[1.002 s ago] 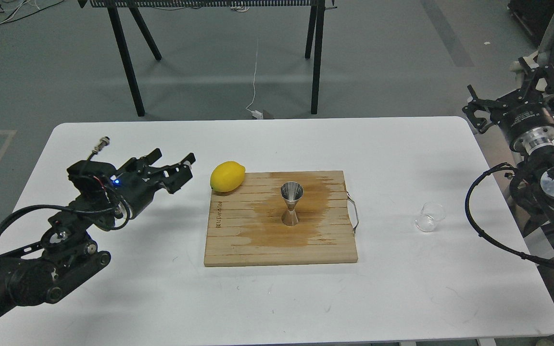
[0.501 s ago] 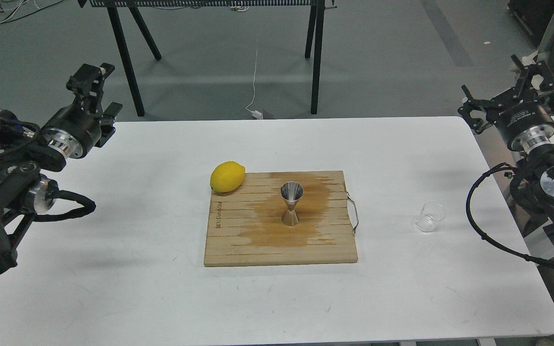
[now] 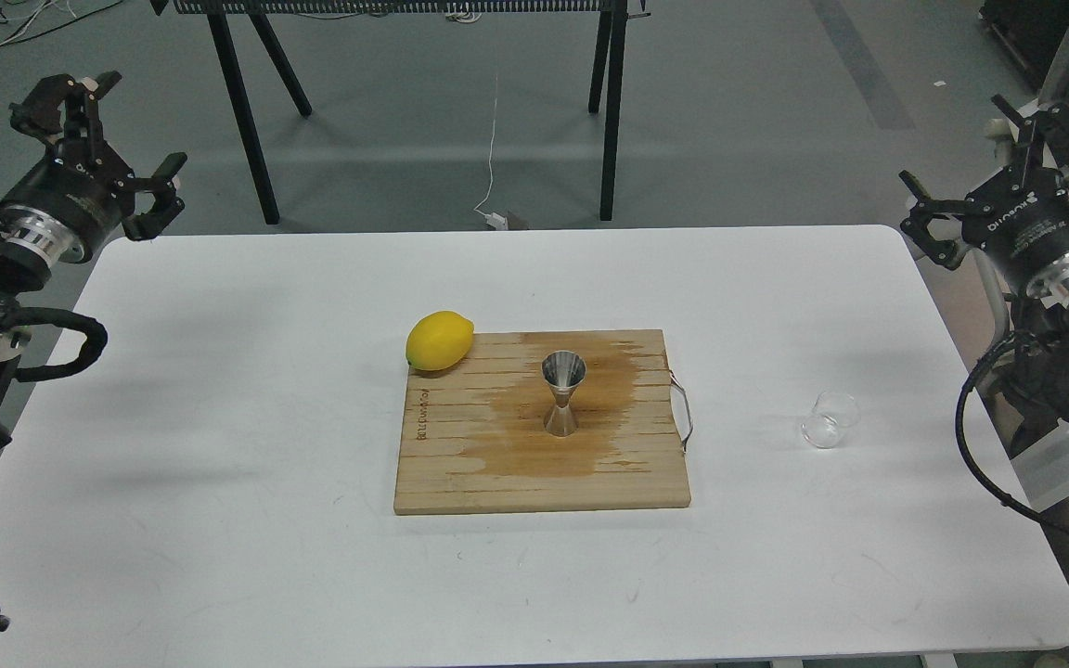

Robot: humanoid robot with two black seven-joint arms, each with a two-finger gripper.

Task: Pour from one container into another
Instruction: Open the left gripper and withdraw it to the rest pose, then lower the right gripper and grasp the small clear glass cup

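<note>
Head view: the glass cup (image 3: 830,419) sits on the counter (image 3: 219,390), well below the empty, spread right claw (image 3: 989,176). The steel jigger (image 3: 562,393) stands on a wet board (image 3: 460,473) beside a lemon (image 3: 439,340); the left claw (image 3: 98,139) gapes far off.

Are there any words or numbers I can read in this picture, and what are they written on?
Dark lettering runs along the left edge of the wooden cutting board: too small and sideways to read.
White lettering on the left gripper body: too blurred to read.
White lettering on the right gripper body: too blurred to read.

light: even, bright overhead | shadows: soft, faint on table (image 3: 219,390) | focus: sharp | glare: none
</note>
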